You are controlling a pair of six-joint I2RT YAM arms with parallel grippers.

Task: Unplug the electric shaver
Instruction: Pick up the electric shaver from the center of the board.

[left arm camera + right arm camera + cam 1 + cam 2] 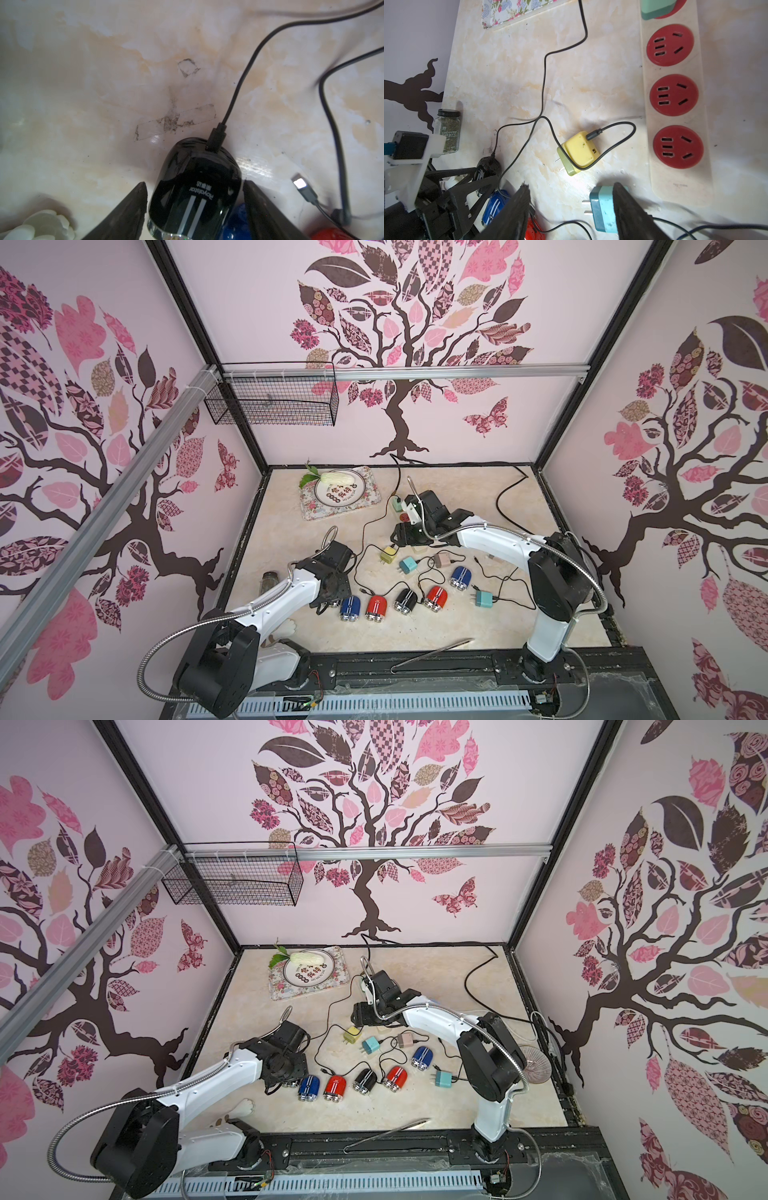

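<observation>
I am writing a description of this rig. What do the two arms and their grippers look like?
The left arm and the right arm have white shells on the long links and black joints. A flexible silver metal hose runs along each. The gripper fingers are black, flat and tapered to points.

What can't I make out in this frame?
1. Glossy black electric shaver: cutter end cut off by the left wrist view's edge; left arm covers most in both top views.
2. Left hand: finger contact with shaver unclear.
3. Shaver's black cable: leaves that view; its charger uncertain.
4. Red-socket white power strip: right arm hides most in both top views.
</observation>
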